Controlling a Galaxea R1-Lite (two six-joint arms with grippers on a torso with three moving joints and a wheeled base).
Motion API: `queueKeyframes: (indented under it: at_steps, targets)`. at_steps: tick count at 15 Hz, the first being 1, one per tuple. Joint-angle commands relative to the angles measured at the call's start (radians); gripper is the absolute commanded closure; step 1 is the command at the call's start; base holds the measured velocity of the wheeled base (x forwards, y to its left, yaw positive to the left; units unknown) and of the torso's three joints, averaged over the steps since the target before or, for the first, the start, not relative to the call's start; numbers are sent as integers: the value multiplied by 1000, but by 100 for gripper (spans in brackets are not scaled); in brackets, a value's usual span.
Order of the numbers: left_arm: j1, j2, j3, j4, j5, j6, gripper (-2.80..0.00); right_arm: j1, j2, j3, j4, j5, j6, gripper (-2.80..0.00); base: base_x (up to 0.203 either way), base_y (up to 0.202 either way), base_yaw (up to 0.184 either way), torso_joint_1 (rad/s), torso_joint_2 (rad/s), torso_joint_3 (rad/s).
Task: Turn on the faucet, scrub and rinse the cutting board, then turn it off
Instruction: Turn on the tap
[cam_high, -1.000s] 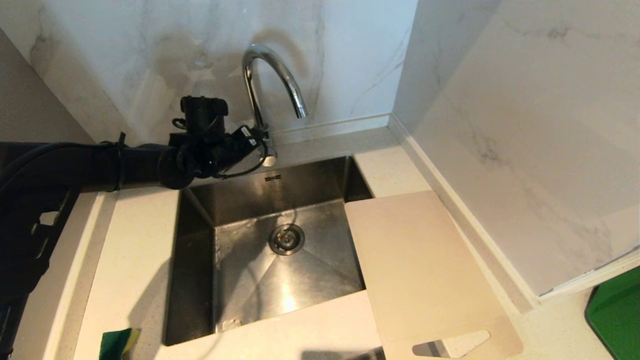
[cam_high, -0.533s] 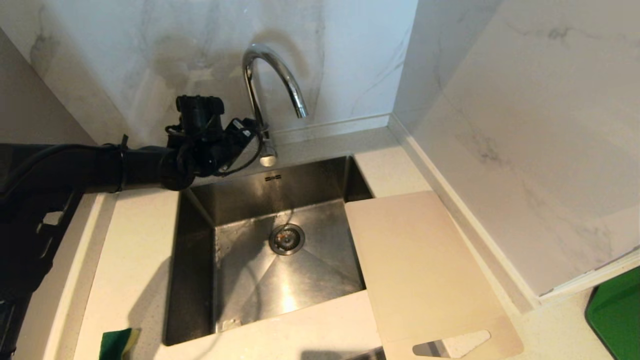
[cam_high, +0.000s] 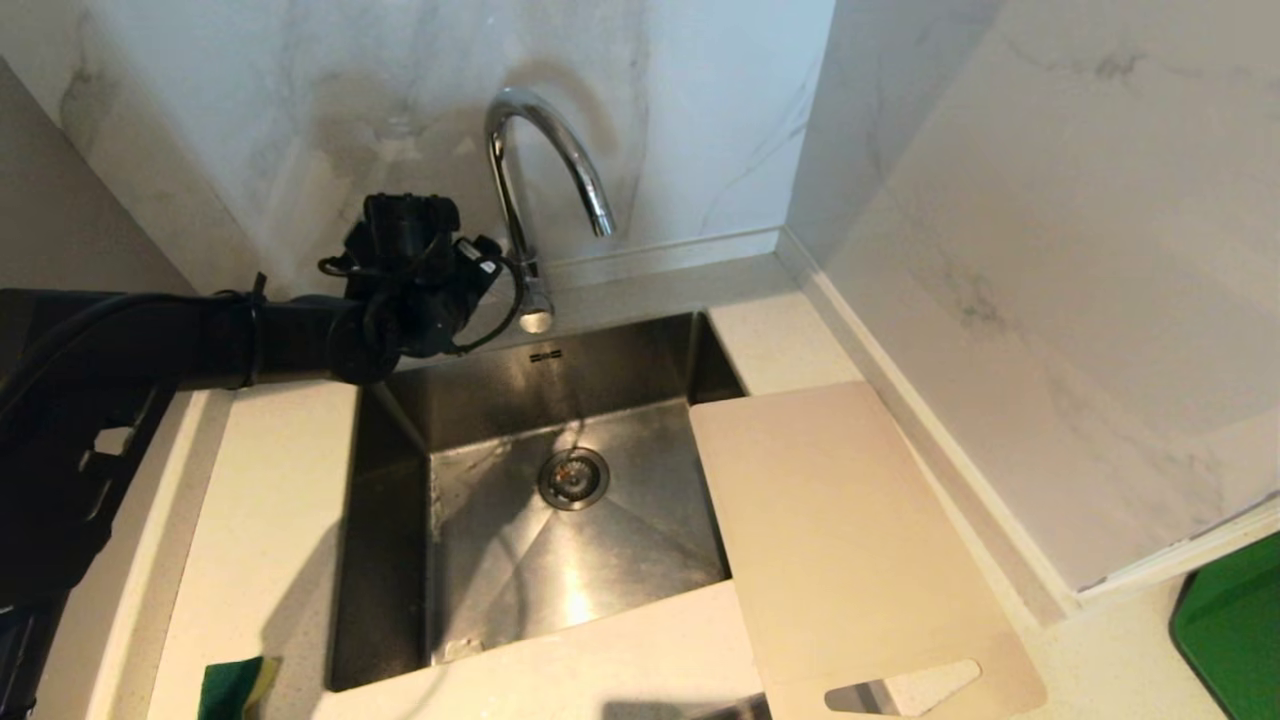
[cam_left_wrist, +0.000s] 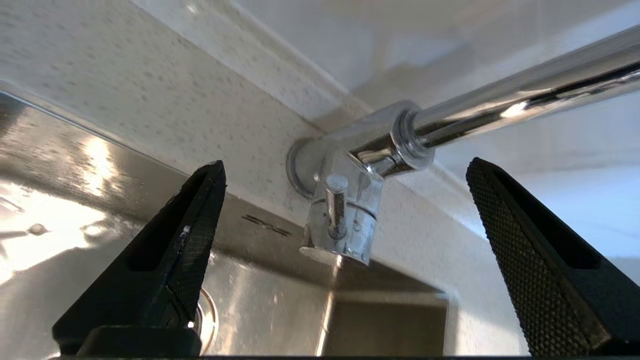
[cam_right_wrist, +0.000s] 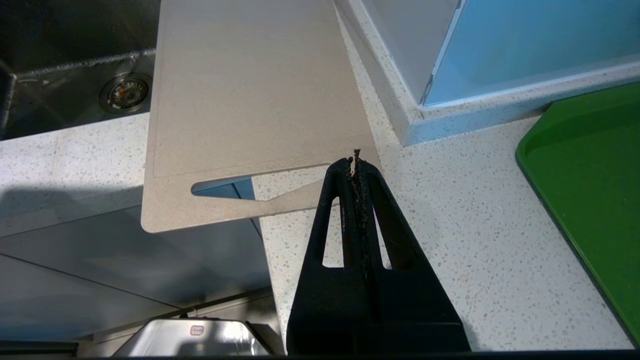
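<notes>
I have the left gripper (cam_left_wrist: 345, 210) up at the back edge of the steel sink (cam_high: 400, 520), its two black fingers (cam_left_wrist: 185, 235) spread wide apart with nothing between them but the small lever (cam_left_wrist: 336, 205) at the base of the tall shiny chrome gooseneck faucet (cam_high: 540, 150); neither finger touches it. No water shows at the spout. The large thin pale beige rectangular cutting board (cam_high: 850, 540) lies flat on the speckled white bench (cam_high: 270, 480), to the right of the sink, one long edge overhanging the basin and its slotted end jutting past the front edge. My right gripper (cam_right_wrist: 356, 160) hangs well above the bench, short of that slotted end, fingers pressed together on nothing. A green slab (cam_right_wrist: 590, 170) lies further right, a green-and-yellow sponge (cam_high: 235, 688) at front left.
</notes>
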Motion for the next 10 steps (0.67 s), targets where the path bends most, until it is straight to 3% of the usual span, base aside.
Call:
queueKeyframes:
  at_steps: [1,7,10]
  targets:
    - [3,5,0,0,26,0,-280,0,0,0,0,0,0,0,0,0,0,0,0,0]
    - [1,20,-1,3,34,127,-280,0,0,0,0,0,0,0,0,0,0,0,0,0]
    - [1,29,-1,1,31,159,-280,0,0,0,0,0,0,0,0,0,0,0,0,0]
